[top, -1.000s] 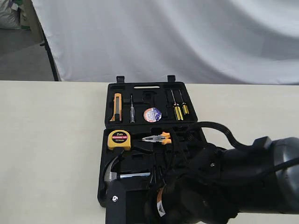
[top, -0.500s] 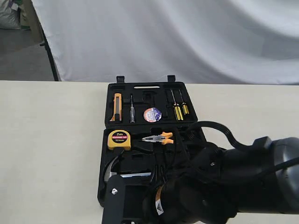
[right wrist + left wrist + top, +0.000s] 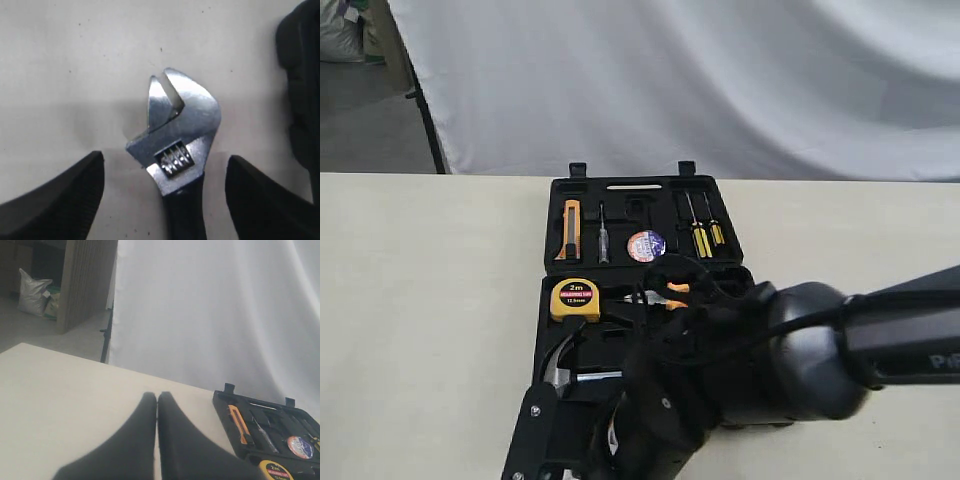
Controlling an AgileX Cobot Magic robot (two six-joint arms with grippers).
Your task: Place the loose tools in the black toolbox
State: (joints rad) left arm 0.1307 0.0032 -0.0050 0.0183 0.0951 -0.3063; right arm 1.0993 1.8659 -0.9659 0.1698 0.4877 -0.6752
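In the right wrist view a silver adjustable wrench [image 3: 180, 120] with a black handle lies flat on the pale table. My right gripper [image 3: 165, 160] is open, one finger on each side of the wrench's neck and neither touching it. The black toolbox [image 3: 558, 195] lies open in the exterior view. The tape roll [image 3: 646, 245] sits in its far half and the hammer [image 3: 560, 375] in its near half, partly behind my right arm. My left gripper [image 3: 157, 396] is shut and empty over bare table, to the left of the toolbox [image 3: 223, 399].
A yellow tape measure [image 3: 575, 298] and orange-handled pliers [image 3: 672, 290] sit in the near half. A yellow knife [image 3: 570, 228] and screwdrivers [image 3: 701, 235] sit in the far half. A white curtain hangs behind the table. A black ridged shape [image 3: 300, 75] stands close beside the wrench.
My right arm has swung left and lower across the near half of the toolbox. It now covers part of the pliers and more of the hammer. The left arm shows no change.
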